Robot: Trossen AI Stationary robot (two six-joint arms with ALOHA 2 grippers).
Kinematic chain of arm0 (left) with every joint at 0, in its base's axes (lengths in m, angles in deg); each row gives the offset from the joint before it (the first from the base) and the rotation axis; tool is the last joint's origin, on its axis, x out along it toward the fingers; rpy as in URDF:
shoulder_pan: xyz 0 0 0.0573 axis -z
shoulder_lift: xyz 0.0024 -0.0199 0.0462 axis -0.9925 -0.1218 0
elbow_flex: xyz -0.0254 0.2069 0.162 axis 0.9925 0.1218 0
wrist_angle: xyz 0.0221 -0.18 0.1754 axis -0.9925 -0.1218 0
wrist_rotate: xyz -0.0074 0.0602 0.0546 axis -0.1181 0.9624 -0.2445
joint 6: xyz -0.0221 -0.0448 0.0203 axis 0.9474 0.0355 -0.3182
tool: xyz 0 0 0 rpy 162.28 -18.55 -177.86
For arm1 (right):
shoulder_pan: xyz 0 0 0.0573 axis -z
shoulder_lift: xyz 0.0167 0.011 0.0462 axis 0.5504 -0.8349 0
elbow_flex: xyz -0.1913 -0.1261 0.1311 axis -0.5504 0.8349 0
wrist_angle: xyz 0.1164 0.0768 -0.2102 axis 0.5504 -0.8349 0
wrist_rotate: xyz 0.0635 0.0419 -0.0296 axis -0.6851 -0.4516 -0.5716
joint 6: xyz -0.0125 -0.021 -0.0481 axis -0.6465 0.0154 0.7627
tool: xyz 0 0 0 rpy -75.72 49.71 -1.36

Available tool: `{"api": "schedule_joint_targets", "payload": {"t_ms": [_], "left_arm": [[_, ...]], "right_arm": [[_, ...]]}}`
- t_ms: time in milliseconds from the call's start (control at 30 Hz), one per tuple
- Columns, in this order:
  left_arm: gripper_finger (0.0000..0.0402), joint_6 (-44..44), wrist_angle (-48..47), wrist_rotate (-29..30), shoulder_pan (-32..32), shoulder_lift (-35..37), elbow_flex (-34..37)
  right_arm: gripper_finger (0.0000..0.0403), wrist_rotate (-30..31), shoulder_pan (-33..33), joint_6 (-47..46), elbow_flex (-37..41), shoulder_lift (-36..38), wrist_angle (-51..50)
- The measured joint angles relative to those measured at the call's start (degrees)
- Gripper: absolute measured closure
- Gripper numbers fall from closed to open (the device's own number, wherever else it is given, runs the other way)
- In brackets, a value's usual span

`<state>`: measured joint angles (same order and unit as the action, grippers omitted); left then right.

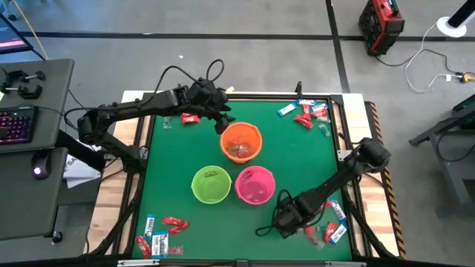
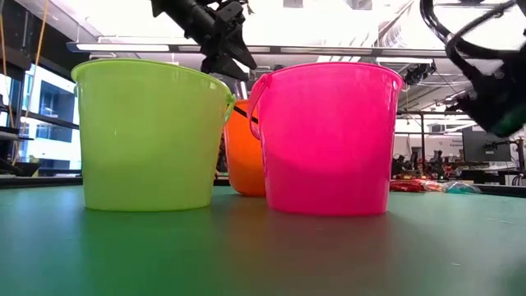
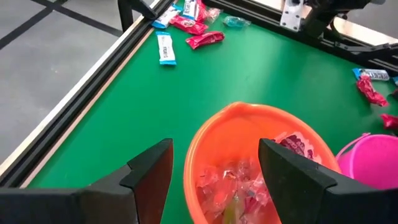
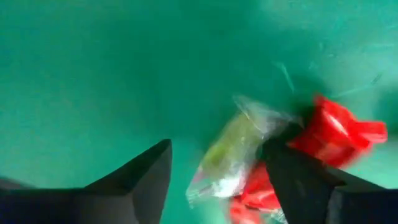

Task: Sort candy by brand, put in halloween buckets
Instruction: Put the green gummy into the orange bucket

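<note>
Left gripper (image 1: 220, 123) above far-left rim of orange bucket (image 1: 242, 132), fingers spread wide, nothing held. Clear and red candy inside that bucket. Right gripper (image 4: 217, 177) low over near-right table corner, fingers apart, clear candy (image 4: 233, 152) between them, red candy (image 4: 336, 132) just beside; no grip evident. Green bucket (image 1: 211, 185) and pink bucket (image 1: 255, 185) side by side at centre, nearer. Loose candy piles (image 1: 308, 113) at far-right and near-left corners.

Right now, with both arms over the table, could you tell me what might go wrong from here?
The right gripper, jaws open, is down on a clear-wrapped candy touching a red-wrapped candy; closing might catch both brands. The left gripper hangs open just above the round orange plastic bucket; dropping lower could tip it.
</note>
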<state>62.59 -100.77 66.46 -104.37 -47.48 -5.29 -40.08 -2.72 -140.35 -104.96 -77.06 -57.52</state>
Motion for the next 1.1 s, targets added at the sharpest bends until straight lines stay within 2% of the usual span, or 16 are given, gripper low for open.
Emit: {"api": "schedule_joint_targets", "payload": {"t_ms": [133, 333, 400, 500, 600, 667, 767, 867, 967, 1100], "left_arm": [[0.0174, -1.0, -0.3, 0.0, 0.0, 0.0, 0.0], [0.0174, -4.4, 0.2, 1.0, -3.0, 5.4, 0.0], [0.0174, -4.5, 0.2, 3.1, -5.3, 8.2, 0.0], [0.0174, -4.4, 0.1, 4.9, -8.8, 12.4, 0.0], [0.0174, -3.0, 0.3, 5.2, -11.7, 15.9, 0.0], [0.0174, -0.8, 0.2, 4.7, -12.9, 17.2, 0.0], [0.0174, 0.5, -0.5, -0.2, -13.3, 18.0, 0.0], [0.0174, 0.8, -2.8, -4.3, -12.6, 17.9, 0.0], [0.0174, 2.7, -5.9, -3.7, -11.3, 17.1, 0.0], [0.0174, 5.7, -9.2, -1.4, -10.4, 16.7, 0.0]], "right_arm": [[0.0217, -0.4, 0.0, 0.0, -0.1, -0.4, -0.7], [0.0365, 2.2, -0.1, 1.6, -0.1, 5.1, -6.9], [0.0389, 5.0, 0.0, 2.5, -0.1, 9.1, -10.6], [0.0375, 10.8, 1.2, 3.3, -0.1, 17.1, -17.4], [0.0373, 19.8, 4.0, 3.6, -0.1, 25.9, -22.8], [0.0381, 27.8, 7.2, 5.6, -0.1, 31.1, -22.9], [0.0395, 37.7, 13.9, 13.4, -0.1, 36.2, -17.9], [0.0399, 38.3, 22.0, 30.5, -0.1, 37.1, -7.1], [0.0391, 34.9, 29.0, 46.8, -0.1, 34.5, 4.8], [0.0364, 31.9, 36.9, 58.4, 0.0, 29.3, 17.3]]}}
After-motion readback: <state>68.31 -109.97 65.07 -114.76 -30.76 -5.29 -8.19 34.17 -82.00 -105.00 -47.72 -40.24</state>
